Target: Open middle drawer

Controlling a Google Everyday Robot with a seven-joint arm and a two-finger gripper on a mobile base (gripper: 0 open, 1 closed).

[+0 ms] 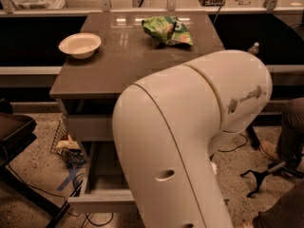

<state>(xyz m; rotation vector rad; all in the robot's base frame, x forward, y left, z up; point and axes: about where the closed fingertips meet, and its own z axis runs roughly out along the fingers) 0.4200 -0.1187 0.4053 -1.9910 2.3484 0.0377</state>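
Hiding the end effector completely, the arm housing [190, 141] fills the centre and right of the camera view, so whether the end effector is open, closed or gripping anything cannot be told. By the line of the arm it probably lies low and beyond the housing, near the cabinet front. Left of the housing the middle drawer [102, 201] stands pulled out towards the camera. Its pale front panel runs left to right across the bottom of the view, with the drawer's flat floor visible behind it. The drawer's long axis is thus sideways and its travel is towards the viewer, so any further pull would run along that line. Only its left part shows. The centre of the panel, where the handle should sit, and the whole right end are covered by the housing. Above it an upper drawer front [90, 127] sits below a dark gap under the table [118, 70]. The table carries a bowl [80, 44] and a green bag [167, 30], well apart. A wire basket [66, 144] stands on the floor just beside the cabinet's left side.
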